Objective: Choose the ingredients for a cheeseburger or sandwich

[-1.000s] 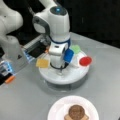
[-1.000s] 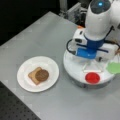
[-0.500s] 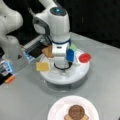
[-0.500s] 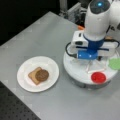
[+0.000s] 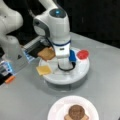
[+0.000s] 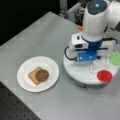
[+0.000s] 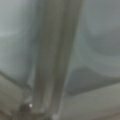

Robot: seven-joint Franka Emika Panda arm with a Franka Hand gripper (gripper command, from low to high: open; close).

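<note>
In a front view the yellow cheese square (image 5: 44,70) and a brown toast square (image 5: 46,53) lie on the round white tray (image 5: 82,72) beside the red disc (image 5: 82,54), while in a front view a green lettuce piece (image 6: 115,59) shows at the tray's far edge and those two are hidden behind the arm. The claw (image 6: 99,65) is down over the tray; whether it is open or closed I cannot tell, and the wrist view is only a grey blur. On the white plate (image 6: 25,80), well apart on the grey bench (image 6: 37,37) against a dark background, a dark round patty (image 6: 41,75) sits on a toast square (image 6: 33,75).
</note>
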